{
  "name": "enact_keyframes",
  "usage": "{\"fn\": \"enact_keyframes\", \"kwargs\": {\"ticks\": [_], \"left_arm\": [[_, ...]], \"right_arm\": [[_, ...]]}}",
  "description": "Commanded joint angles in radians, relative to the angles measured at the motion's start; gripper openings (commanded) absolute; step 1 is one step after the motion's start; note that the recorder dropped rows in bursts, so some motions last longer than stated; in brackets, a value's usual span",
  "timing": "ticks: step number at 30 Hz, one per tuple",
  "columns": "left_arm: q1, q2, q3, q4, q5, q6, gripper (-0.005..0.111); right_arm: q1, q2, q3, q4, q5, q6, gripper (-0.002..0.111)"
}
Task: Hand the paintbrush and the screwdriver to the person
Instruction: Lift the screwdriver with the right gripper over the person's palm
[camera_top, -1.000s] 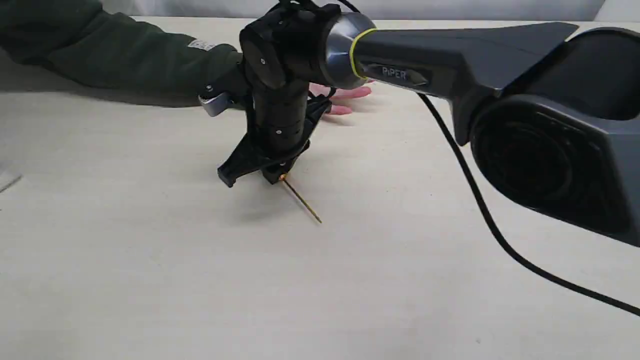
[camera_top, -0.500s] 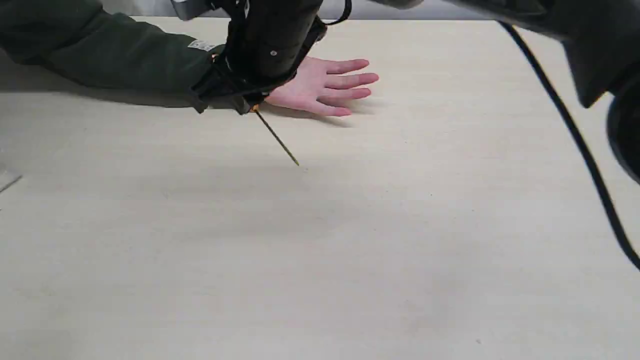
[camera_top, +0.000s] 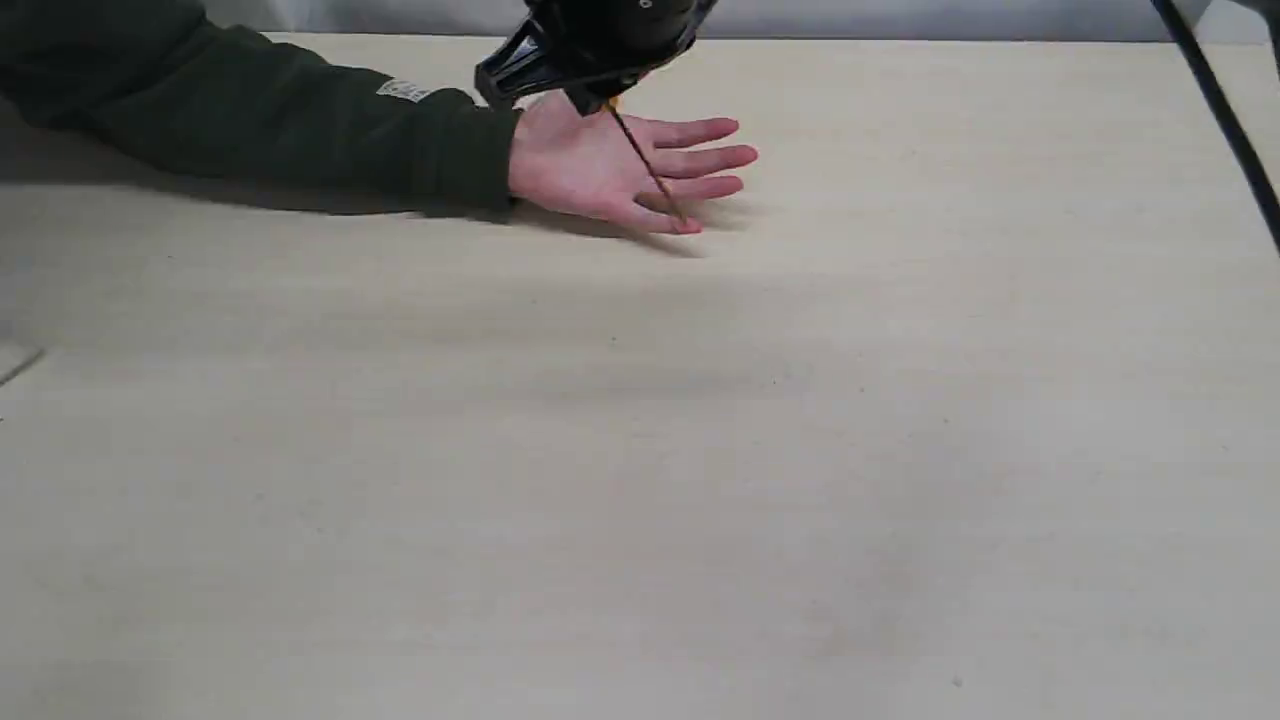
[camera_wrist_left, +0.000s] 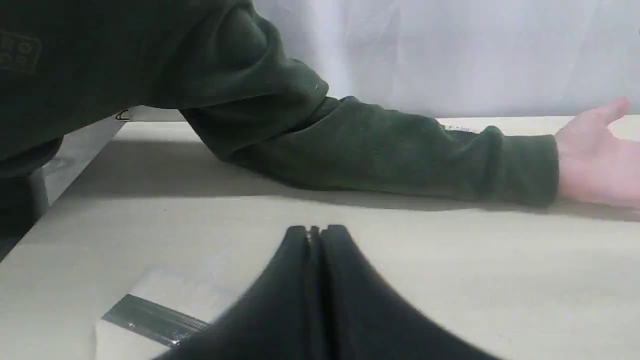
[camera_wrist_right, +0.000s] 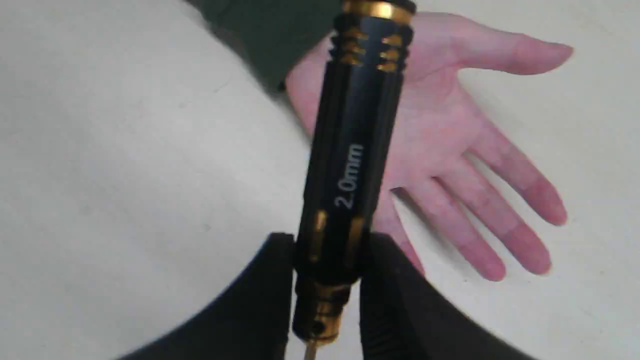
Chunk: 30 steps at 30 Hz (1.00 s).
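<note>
Right end effector (camera_wrist_right: 327, 240) clamped on the screwdriver (camera_wrist_right: 355, 150) over the open hand (camera_wrist_right: 440, 140), release not yet made, while the paintbrush (camera_wrist_left: 150, 320) lies undelivered on the worktop (camera_wrist_left: 450, 275) by the left end effector (camera_wrist_left: 315, 230), pressed together and empty.

A pale wooden table (camera_top: 640, 480) stands before a white curtain (camera_wrist_left: 450, 55).

Screwdriver (camera_wrist_right: 350, 165): handle black, ribbed, with a satin sheen; collars gold-toned metal; shaft thin bare metal.
Paintbrush (camera_wrist_left: 150, 320): ferrule silver metal, brushed; bristles off-white, matt.
Person's sleeve (camera_top: 300, 130): dark green cloth, soft, fuzzy, matt.
Bench (camera_top: 640, 480): pale wood grain, smooth, matt.
Right gripper (camera_wrist_right: 327, 245): black, matt, plastic-looking.
</note>
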Motion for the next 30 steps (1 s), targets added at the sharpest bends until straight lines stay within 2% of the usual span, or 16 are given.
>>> {"fn": "enact_keyframes", "kwargs": {"ticks": [1, 17, 30], "left_arm": [[-0.008, -0.002, 0.002, -0.001, -0.011, -0.002, 0.0], [-0.008, -0.002, 0.002, -0.002, -0.011, -0.002, 0.0], [-0.008, -0.002, 0.002, -0.002, -0.011, -0.002, 0.0]], "right_arm": [[-0.037, 0.02, 0.003, -0.011, -0.033, 0.008, 0.004], [-0.107, 0.141, 0.001, -0.018, -0.251, 0.008, 0.004], [-0.177, 0.214, 0.001, -0.014, -0.312, 0.106, 0.005]]}}
